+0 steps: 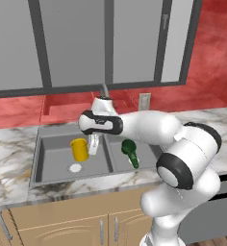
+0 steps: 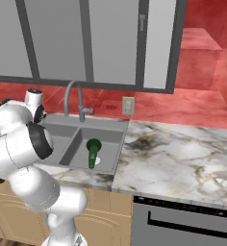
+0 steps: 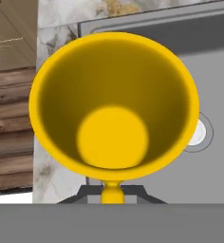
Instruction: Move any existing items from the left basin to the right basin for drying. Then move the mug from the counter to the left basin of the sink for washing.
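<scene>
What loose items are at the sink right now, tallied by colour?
Yellow: 1, the mug over the left basin, at the gripper.
Green: 1, the bottle lying in the right basin.
Total: 2.

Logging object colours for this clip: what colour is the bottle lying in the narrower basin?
Dark green. The bottle shows best in the right base view.

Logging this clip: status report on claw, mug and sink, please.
Claw shut on mug, over left basin, above the drain disc. Green bottle already lying in right basin. Nothing in the way below.
</scene>
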Controlling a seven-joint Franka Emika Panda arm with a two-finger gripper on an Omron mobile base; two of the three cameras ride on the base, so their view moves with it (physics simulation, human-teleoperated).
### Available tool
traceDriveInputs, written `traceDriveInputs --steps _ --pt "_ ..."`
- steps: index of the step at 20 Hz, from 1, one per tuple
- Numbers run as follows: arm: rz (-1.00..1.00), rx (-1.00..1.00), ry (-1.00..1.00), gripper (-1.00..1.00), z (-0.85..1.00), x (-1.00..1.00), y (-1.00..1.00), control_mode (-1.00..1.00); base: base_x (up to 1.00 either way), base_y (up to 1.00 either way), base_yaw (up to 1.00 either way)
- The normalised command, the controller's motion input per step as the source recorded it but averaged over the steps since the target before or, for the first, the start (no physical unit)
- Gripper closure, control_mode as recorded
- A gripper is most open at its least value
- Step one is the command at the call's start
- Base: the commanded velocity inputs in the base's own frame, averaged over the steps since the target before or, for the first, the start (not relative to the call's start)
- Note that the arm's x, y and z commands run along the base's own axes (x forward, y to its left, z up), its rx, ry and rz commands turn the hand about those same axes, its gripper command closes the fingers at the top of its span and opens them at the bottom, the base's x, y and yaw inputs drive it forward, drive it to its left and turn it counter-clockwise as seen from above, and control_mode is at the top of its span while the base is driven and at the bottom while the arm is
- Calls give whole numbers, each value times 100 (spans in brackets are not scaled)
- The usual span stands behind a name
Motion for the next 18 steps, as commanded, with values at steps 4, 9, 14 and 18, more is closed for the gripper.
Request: traceDriveInputs --steps 4,9,14,18 --pt "0 -14 2 100 -48 31 14 -100 0 0 0" --pt "0 -5 1 100 -41 24 4 -100 0 0 0" --pt "0 0 0 100 -49 24 1 -100 0 0 0" --pt "0 0 0 100 -51 23 2 -100 0 0 0"
